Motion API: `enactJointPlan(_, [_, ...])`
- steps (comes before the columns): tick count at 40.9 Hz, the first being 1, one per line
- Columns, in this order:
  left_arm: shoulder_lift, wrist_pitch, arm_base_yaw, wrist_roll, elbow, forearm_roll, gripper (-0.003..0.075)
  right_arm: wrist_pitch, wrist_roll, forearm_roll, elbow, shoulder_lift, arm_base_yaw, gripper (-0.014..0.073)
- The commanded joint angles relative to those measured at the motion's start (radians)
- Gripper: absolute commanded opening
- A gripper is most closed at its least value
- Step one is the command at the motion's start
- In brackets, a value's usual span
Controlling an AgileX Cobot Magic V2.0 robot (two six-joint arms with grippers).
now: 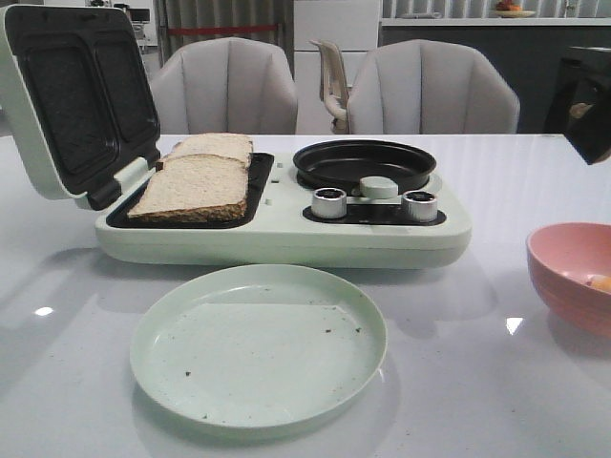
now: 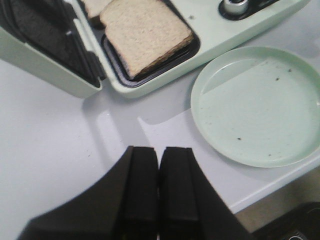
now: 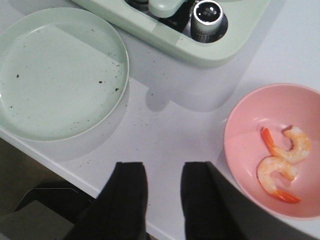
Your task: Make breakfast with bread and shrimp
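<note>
- Closest to my lenses are the jaws themselves: the left gripper point(image 2: 159, 187) is nearly closed, with its two pads a little apart and nothing between them, while the right gripper point(image 3: 164, 192) stands released, a clear gap between its fingers, holding nothing.
- Both hang above the white surface point(image 1: 86, 315) near its front edge; neither touches anything.
- Just beside my right jaws sits the pink bowl point(image 3: 250, 125), and in it lie two shrimp point(image 3: 282, 162), curled and hooked into each other, their orange tails pointing opposite ways.
- That relation decides the next move, I judge: the shrimp lie off to the side of the right jaws, well apart from the left arm, so the right arm is the one to reach.
- Ahead of my left jaws is the bread point(image 2: 145, 35), two slices overlapping in the dark tray of the breakfast maker point(image 1: 286, 239), its lid point(image 1: 57, 105) tilted open.
- Between both arms rests a pale green plate point(image 1: 258, 348), bare except for crumbs.
- Beyond it the maker's small black pan point(image 1: 365, 162) sits with nothing in it; I expect the shrimp go there.
</note>
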Motion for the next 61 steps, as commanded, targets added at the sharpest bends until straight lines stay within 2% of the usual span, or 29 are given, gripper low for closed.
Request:
enactJointPlan(1, [0.035,-0.021,0.059,0.002,-0.047,0.066,0.0102,-0.062,-0.001,0.003,-0.026,-0.018,-0.004,0.0316])
enactJointPlan(5, [0.079,0.0,0.162,0.05,-0.076,0.067,0.0102,-0.062,-0.001,0.003,-0.026,-0.018,-0.004,0.0316])
enactJointPlan(10, [0.135,0.005,0.348,0.147,-0.121,-0.006,0.0102,-0.062,-0.001,0.003,-0.026,-0.018,-0.004,0.0316])
enactJointPlan(16, [0.185,-0.052,0.592,0.291,-0.154,-0.167,0.0102,-0.062,-0.001,0.003,-0.026,-0.018,-0.004,0.0316])
enactJointPlan(21, [0.228,-0.135,0.775,0.435,-0.193,-0.371,0.0103,-0.062,-0.001,0.003,-0.026,-0.018,-0.004,0.0316])
enactJointPlan(24, [0.264,-0.187,0.85,0.547,-0.221,-0.498,0.0103,-0.062,-0.001,0.003,-0.026,-0.018,-0.004,0.0316])
enactJointPlan(28, [0.326,-0.234,0.926,0.6,-0.28,-0.586,0.0103,-0.062,-0.001,0.003,-0.026,-0.018,-0.004,0.0316])
enactJointPlan(41, [0.605,-0.248,0.977,0.604,-0.558,-0.611,0.0103,-0.062,-0.001,0.003,-0.026,-0.018,-0.004,0.0316])
enactJointPlan(47, [0.729,-0.267,0.977,0.604,-0.693,-0.696,0.0103,-0.062,-0.001,0.003,-0.026,-0.018,-0.004,0.0316])
enactJointPlan(53, [0.834,-0.197,0.977,0.633,-0.803,-0.855,0.0103,-0.062,-0.001,0.003,-0.026,-0.018,-0.004,0.0316])
enactJointPlan(61, [0.867,-0.121,0.975,0.853,-0.841,-1.18,0.0102,-0.062,-0.001,0.003,-0.026,-0.018,-0.004,0.0316])
